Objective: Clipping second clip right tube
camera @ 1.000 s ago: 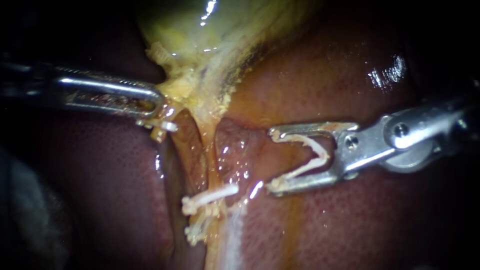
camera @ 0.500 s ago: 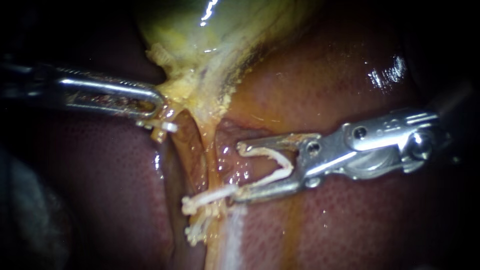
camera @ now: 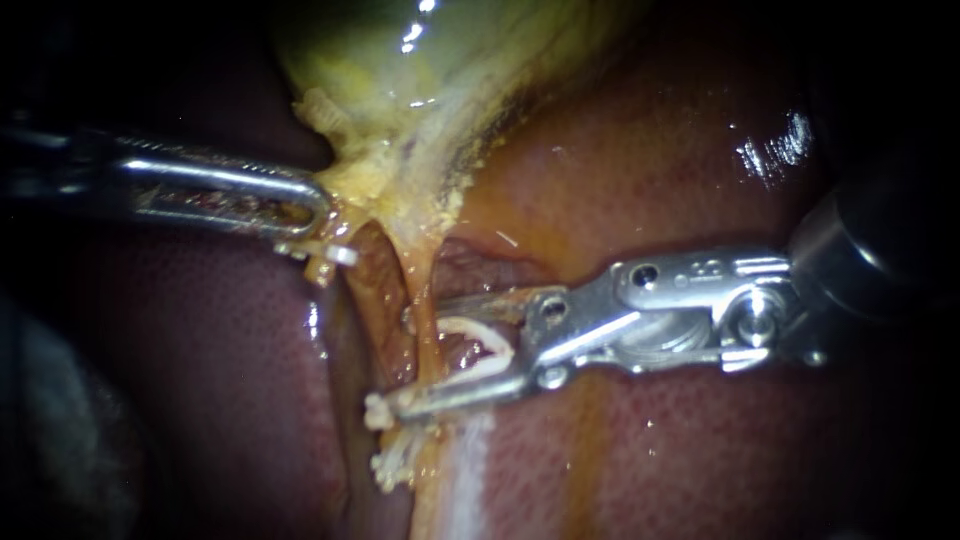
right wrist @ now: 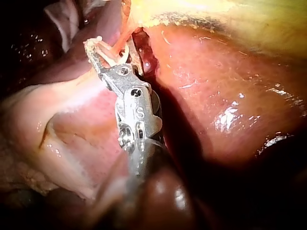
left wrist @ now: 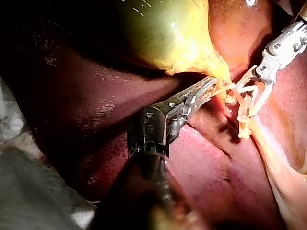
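My left instrument comes in from the left, jaws shut on the yellow tissue at the foot of the gallbladder; the left wrist view shows the same hold. My right instrument reaches in from the right. Its jaws stand apart and hold a white clip between them. They straddle a tan tube running down from the gallbladder. The lower jaw lies over a white clip set on the tube, with another clip below. The right wrist view shows the jaws and loaded clip at the tube.
Dark red liver surrounds the tube on both sides, with a wet glint at the upper right. A pale strand runs down beside the tube. The right instrument's dark shaft fills the right edge.
My right instrument has moved left across the liver, and its jaws with the clip now straddle the tube just above the set clip. The gap between them looks narrower. The left instrument has held still.
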Controlling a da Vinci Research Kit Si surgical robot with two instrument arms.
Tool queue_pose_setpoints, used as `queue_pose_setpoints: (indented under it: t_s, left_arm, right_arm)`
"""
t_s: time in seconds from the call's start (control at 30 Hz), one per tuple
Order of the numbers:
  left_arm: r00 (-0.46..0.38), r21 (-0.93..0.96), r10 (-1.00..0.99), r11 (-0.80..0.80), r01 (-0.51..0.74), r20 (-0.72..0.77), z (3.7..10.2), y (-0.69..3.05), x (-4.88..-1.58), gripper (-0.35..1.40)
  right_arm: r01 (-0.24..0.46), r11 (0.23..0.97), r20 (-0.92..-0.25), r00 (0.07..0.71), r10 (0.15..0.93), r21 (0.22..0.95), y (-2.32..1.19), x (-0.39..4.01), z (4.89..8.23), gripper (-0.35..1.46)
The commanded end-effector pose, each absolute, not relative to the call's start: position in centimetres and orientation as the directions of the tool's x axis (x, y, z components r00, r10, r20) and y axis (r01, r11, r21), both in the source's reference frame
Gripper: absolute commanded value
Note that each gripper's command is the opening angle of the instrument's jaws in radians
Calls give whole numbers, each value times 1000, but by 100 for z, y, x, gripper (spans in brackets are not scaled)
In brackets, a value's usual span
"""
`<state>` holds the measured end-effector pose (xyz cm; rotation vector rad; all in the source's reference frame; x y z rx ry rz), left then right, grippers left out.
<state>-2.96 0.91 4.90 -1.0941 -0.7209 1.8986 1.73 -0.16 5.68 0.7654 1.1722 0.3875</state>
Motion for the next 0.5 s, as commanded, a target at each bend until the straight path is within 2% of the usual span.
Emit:
queue_pose_setpoints:
  t_s: [0.03, 0.17, 0.5]
  left_arm:
    - [-293, -784, 860, -504, -364, -417, 491, 91, -296, -35]
    - [-293, -784, 860, -504, -363, -417, 491, 91, -296, -35]
    - [-292, -786, 863, -499, -365, -413, 493, 91, -296, -35]
  right_arm:
    - [115, 684, -672, 358, 648, 721, -17, 174, 569, 46]
    - [126, 640, -640, 332, 693, 758, -19, 178, 569, 46]
    - [197, 596, -626, 316, 713, 779, -33, 183, 557, 45]
